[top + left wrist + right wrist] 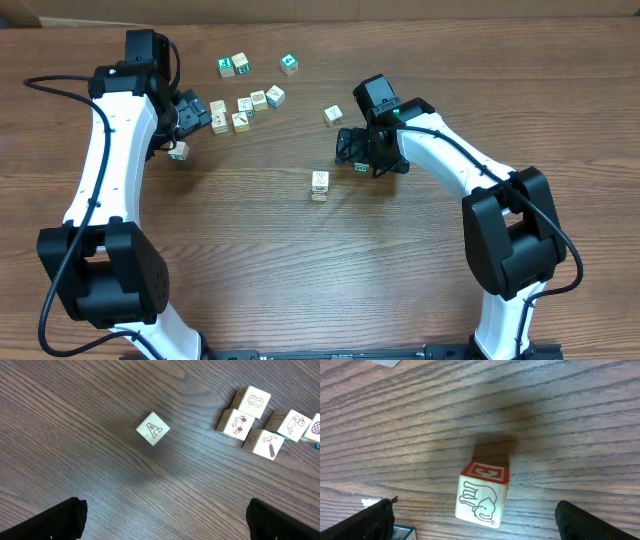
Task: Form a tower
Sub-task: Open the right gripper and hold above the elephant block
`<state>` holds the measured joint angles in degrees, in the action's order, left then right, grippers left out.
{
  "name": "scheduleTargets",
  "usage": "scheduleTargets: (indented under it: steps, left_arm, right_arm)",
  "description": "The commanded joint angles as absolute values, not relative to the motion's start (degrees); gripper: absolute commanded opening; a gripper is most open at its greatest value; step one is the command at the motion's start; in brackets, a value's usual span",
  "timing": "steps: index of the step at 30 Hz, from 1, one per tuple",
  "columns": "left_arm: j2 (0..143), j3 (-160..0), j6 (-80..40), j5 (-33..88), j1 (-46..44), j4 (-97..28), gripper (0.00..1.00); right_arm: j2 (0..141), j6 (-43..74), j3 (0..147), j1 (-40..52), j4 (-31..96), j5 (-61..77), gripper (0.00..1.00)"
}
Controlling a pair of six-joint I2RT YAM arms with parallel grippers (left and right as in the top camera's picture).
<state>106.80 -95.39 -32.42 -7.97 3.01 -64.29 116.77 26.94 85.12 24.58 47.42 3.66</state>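
brown wood table, seen from above: left gripper [197, 114], wide open, sits just beside a bunch of loose cubes [243, 105]. right gripper [348, 152], wide open too, has the tower [319, 185] near its tips.

left wrist: a letter cube [153, 428] lies ahead of the spread fingers [65, 520].

right wrist: an elephant cube stands ahead. a teal cube [402, 532] sits by one finger.

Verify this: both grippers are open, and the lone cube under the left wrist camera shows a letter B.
One detail is wrong. The lone cube shows a letter A, not B, as the left wrist view makes plain. The rest stands: the left gripper and right gripper are both open.
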Motion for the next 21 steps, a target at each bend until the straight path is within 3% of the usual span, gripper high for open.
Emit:
scheduleTargets:
  steps: [1, 21]
  left_arm:
    - [105.9, -96.1, -31.7, -7.9, 3.0, -64.2, 1.0]
    - [105.9, -96.1, -31.7, -7.9, 3.0, -64.2, 0.99]
  right_arm:
    - [117.1, 26.5, 86.8, 24.6, 48.4, 4.0, 1.0]
    - [117.1, 26.5, 86.7, 24.6, 50.7, 4.0, 1.0]
